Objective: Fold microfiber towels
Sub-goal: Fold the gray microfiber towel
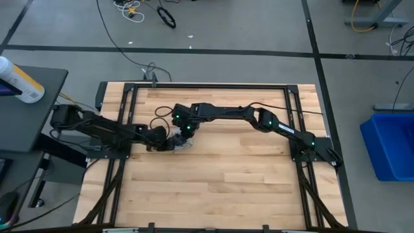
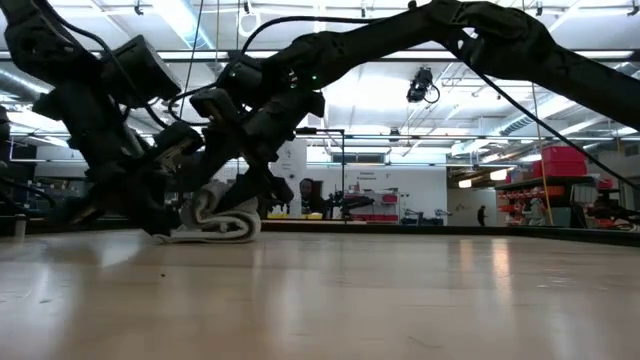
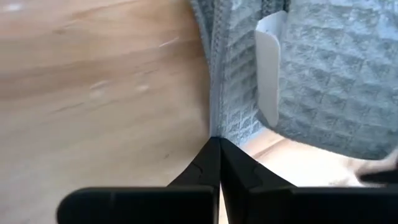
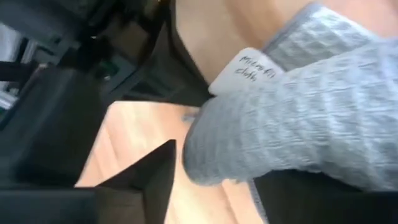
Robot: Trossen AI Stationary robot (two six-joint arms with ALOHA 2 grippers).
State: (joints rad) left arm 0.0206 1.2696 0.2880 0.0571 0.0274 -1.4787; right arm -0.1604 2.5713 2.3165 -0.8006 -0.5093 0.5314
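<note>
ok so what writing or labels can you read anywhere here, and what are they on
"Microfi... cloth", handwritten, only partly legible: on the white tag of the grey towel.
White tag in the left wrist view: no writing shows on it.
Signs on the room's back wall in the low view: too small to read.
Bottle on the side table in the high view: its label is too small to read.

You get overhead straight down on the table (image 1: 213, 181), low cam level across it; both wrist cams sit close on the towel (image 3: 323, 81).
</note>
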